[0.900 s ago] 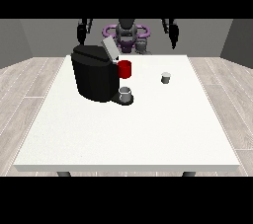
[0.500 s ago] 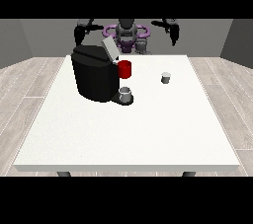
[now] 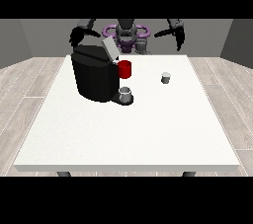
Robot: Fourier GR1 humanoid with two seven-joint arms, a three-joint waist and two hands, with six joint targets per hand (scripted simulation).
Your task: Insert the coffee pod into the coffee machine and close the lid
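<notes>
A white bench (image 3: 128,134) carried a black coffee machine (image 3: 94,76) at its far left, lid (image 3: 109,48) tilted up, a small grey cup (image 3: 126,93) on its drip base and a red part (image 3: 125,69) at its front. The coffee pod (image 3: 166,77) stood alone on the bench, well apart to the machine's right. Farther back, the hand at the view's left (image 3: 76,36) hung above the machine and the hand at the view's right (image 3: 180,35) hung over the far bench edge, neither touching anything; whether their fingers were spread or curled could not be told.
</notes>
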